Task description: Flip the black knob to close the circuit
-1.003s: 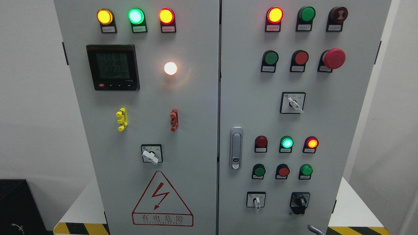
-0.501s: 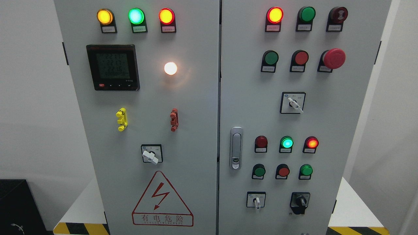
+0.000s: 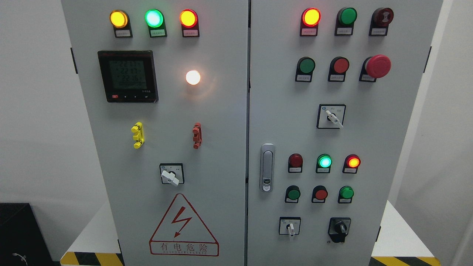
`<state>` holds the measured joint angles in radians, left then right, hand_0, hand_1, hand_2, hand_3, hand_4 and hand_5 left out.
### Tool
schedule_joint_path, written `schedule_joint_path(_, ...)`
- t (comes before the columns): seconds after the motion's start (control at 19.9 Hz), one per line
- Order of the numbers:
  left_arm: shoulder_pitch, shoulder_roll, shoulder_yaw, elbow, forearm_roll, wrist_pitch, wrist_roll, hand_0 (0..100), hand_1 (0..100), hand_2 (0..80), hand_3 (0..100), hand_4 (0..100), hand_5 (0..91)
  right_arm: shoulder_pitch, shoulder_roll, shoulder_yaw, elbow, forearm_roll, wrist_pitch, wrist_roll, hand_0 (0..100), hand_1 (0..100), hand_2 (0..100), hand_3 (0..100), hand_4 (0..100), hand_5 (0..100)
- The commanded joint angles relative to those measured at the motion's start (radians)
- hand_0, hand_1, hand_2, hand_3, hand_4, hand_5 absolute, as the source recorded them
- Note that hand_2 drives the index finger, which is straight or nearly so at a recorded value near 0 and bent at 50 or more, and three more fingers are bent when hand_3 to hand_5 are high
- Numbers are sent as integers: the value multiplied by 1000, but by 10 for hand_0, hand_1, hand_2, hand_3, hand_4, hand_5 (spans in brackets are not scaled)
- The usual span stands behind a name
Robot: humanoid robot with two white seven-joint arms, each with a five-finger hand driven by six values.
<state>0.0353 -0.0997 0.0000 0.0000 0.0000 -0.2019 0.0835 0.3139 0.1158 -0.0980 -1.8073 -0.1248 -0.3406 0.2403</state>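
hands: neither robot hand shows in the head view, so how far open the fingers are, and what they hold or touch, cannot be told.
black knob point(image 3: 339, 229): low on the right door of the cabinet, the lowest control at the right; its grip stands close to upright, nothing touching it.
white-handled switch point(image 3: 291, 227): just left of the black knob on the same row, handle pointing down.
warning triangle point(image 3: 183, 225): red outline with a lightning bolt, at the bottom of the left door, chinese characters under it.
hazard striping point(image 3: 92, 258): yellow and black bands along the floor edge on both sides of the cabinet.
left door selector point(image 3: 170, 176): white handle tilted toward the lower right, just above the warning triangle.
door latch point(image 3: 266, 167): silver, upright, on the right door beside the seam.
lower lamps: dark red point(image 3: 295, 160), lit green point(image 3: 324, 162), lit red-orange point(image 3: 353, 162); under them three push buttons point(image 3: 320, 193), green, red, green.
upper selector point(image 3: 332, 116): white handle tilted toward the lower right, mid right door.
yellow clip point(image 3: 137, 135) and red clip point(image 3: 197, 135): on the left door, well apart.
digital meter point(image 3: 127, 76): black frame, green screen with digits too small to read.
white lamp point(image 3: 193, 77): lit, right of the meter.
emergency stop point(image 3: 377, 66): red mushroom head, upper right door.
top lamps of the left door: yellow point(image 3: 118, 19), green point(image 3: 153, 17), red-orange point(image 3: 188, 18), all lit.
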Motion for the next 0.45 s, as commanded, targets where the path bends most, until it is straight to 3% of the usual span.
schedule_joint_path(0.0,0,0,-21,21,-21,1,1,0,0,0,0,0,0,30,-1,6,22,-16,-6,-1,0,48,0,0,0,0)
schedule_joint_path(0.4,0,0,-21,21,-21,1,1,0,0,0,0,0,0,34,-4,12,28,-16,-9,-1,0,24,0,0,0,0)
